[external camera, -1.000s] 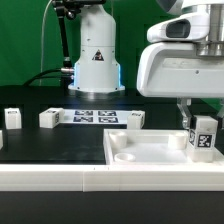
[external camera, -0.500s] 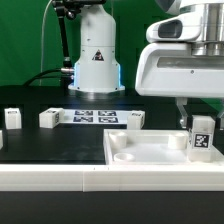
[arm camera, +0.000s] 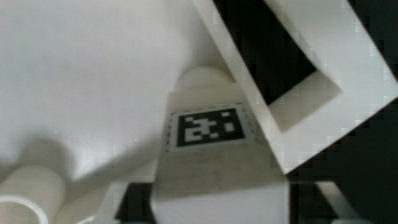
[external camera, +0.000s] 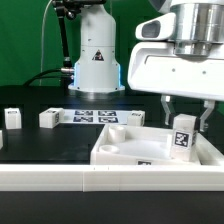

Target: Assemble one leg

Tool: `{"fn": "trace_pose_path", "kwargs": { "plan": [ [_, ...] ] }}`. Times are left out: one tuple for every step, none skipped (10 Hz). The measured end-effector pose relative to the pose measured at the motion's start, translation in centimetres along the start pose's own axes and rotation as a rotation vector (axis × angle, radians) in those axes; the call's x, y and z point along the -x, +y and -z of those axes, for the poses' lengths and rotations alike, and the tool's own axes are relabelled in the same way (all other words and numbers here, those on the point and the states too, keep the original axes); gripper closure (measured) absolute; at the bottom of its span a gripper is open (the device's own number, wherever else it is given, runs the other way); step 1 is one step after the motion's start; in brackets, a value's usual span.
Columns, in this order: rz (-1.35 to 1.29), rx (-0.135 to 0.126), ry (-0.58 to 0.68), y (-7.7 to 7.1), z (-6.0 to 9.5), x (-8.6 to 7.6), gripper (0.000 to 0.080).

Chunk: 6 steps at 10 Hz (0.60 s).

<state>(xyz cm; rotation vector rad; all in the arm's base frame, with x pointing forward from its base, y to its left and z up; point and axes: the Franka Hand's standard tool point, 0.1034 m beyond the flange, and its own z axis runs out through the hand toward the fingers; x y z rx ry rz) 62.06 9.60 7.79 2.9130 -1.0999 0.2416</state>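
Note:
The leg (external camera: 182, 138) is a small white post with a square marker tag. It stands upright at the near right corner of the large white panel (external camera: 130, 150), its lower end against the panel. My gripper (external camera: 185, 120) is shut on the leg's upper part, one finger on each side. In the wrist view the leg (arm camera: 222, 130) runs out from between the dark fingers (arm camera: 151, 200) of my gripper (arm camera: 222, 205), tag facing the camera. It reaches to the panel (arm camera: 89, 80) beside a round socket rim (arm camera: 39, 185). The leg hides the contact point.
Four more white legs stand on the black table: three at the exterior view's left (external camera: 12, 117) (external camera: 48, 118) and one behind the panel (external camera: 135, 118). The marker board (external camera: 95, 116) lies flat between them. The robot base (external camera: 95, 55) stands at the back.
My gripper has moved toward the exterior view's left with the leg in it. The panel has shifted left with it and now sits skewed.

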Motion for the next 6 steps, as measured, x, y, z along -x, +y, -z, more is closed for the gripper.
{"fn": "trace_pose_path", "kwargs": {
  "plan": [
    [-0.005, 0.004, 0.001, 0.15, 0.01, -0.1, 0.0495],
    [-0.011, 0.004, 0.002, 0.22, 0.0, -0.16, 0.0492],
    [-0.011, 0.003, 0.002, 0.19, 0.0, -0.16, 0.0492],
    [-0.011, 0.003, 0.002, 0.17, 0.0, -0.14, 0.0314],
    [-0.011, 0.003, 0.002, 0.17, 0.0, -0.14, 0.0205],
    [-0.011, 0.003, 0.002, 0.17, 0.0, -0.14, 0.0205]
  ]
}}
